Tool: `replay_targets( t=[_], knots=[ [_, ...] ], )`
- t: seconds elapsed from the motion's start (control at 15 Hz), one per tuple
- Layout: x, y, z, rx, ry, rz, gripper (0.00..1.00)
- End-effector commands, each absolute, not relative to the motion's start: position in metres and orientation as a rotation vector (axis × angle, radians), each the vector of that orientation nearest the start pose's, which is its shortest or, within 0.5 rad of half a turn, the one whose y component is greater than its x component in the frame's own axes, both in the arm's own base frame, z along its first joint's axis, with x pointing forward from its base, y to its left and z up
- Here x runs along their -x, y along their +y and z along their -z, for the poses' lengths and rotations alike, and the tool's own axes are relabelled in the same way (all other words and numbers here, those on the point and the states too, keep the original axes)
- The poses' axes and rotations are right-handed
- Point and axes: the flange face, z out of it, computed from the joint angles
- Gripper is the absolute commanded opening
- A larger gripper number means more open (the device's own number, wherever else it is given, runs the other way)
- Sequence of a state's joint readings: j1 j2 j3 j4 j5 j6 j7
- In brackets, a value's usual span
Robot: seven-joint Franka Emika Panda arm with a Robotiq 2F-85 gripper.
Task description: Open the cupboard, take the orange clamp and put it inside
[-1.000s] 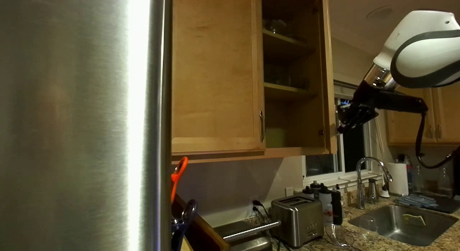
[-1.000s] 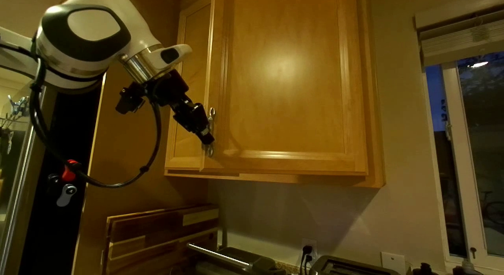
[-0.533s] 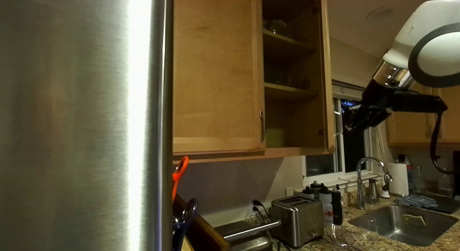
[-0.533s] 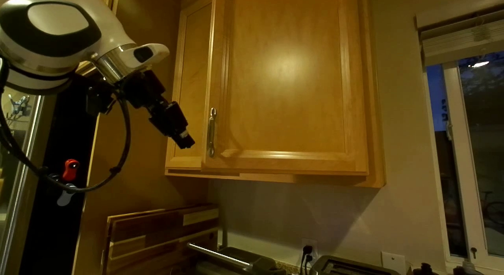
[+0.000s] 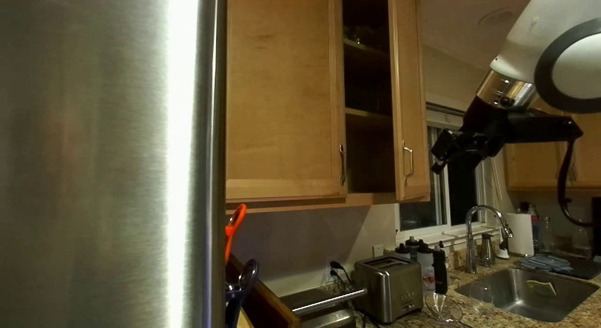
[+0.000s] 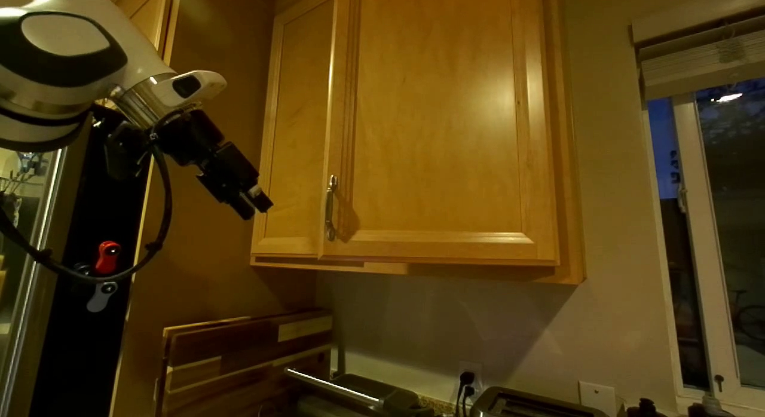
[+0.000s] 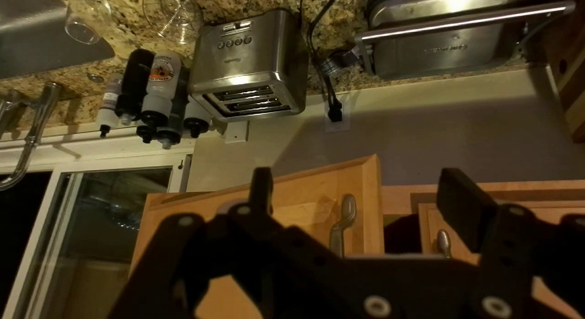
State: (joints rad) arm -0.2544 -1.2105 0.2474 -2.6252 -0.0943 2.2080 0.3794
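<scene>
While one door (image 5: pixel 409 97) of the cupboard (image 5: pixel 324 102) stood ajar, a dark slot ran between its free edge and the closed door (image 5: pixel 277 97) beside it, showing the shelves (image 5: pixel 367 113). Open air lay between that edge and the pincer (image 7: pixel 358 188), and below the cupboard's bottom rim a stretch of wall (image 6: pixel 442 321) reached down to the toaster (image 5: pixel 389 290) and the cutting boards (image 6: pixel 239 351). A second earlier the pincer overlapped the handle (image 6: pixel 329 209) in an exterior view and the door stood further out; since then the pincer had drawn off, the door had swung inward and the slot had narrowed. The pincer's fingers (image 7: pixel 261 188) were spread wide, apart from the door, with the handle showing beyond the gap. A red clip (image 6: pixel 107 257) hung on a dark panel (image 6: pixel 101 202) and a looped orange tool (image 5: pixel 229 230) showed at the edge of the steel fridge (image 5: pixel 94 130), both apart from the pincer; which of them was the orange clamp I could not tell.
</scene>
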Motion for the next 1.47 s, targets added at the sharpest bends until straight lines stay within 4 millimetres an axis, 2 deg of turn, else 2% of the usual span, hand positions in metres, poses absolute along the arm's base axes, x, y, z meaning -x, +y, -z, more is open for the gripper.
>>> replay_targets(
  t=[0.0,0.27,0.6,0.87,1.07,1.4],
  knots=[
    [-0.297,0.046,-0.65,3.034,0.859,1.384,1.0],
    [-0.336,0.064,-0.651,3.06,0.99,1.34,1.0],
    [-0.371,0.071,-0.662,3.037,1.109,1.325,1.0],
    [-0.397,0.07,-0.669,3.004,1.27,1.382,1.0],
    [-0.423,0.068,-0.665,3.002,1.371,1.401,1.0],
    [-0.465,0.063,-0.656,2.986,1.332,1.459,1.0]
  ],
)
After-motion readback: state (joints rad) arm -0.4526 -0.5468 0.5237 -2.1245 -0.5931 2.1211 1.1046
